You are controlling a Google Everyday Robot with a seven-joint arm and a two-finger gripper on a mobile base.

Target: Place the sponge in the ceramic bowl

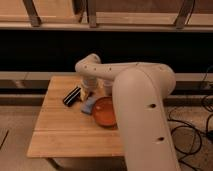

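Note:
The sponge [89, 105] is a small blue pad lying on the wooden table [60, 130], touching the left rim of the ceramic bowl [104, 113]. The bowl is round, shallow and glossy orange-red, and the big white arm [142, 110] hides its right part. My gripper [86, 93] hangs at the end of that arm, just above the sponge and to the upper left of the bowl. I cannot make out whether it holds the sponge.
A black ribbed bar [71, 96] lies on the table just left of the gripper. The table's front edge [75, 154] is near the bottom. A dark shelf runs behind the table, and cables [200, 125] lie on the floor at right.

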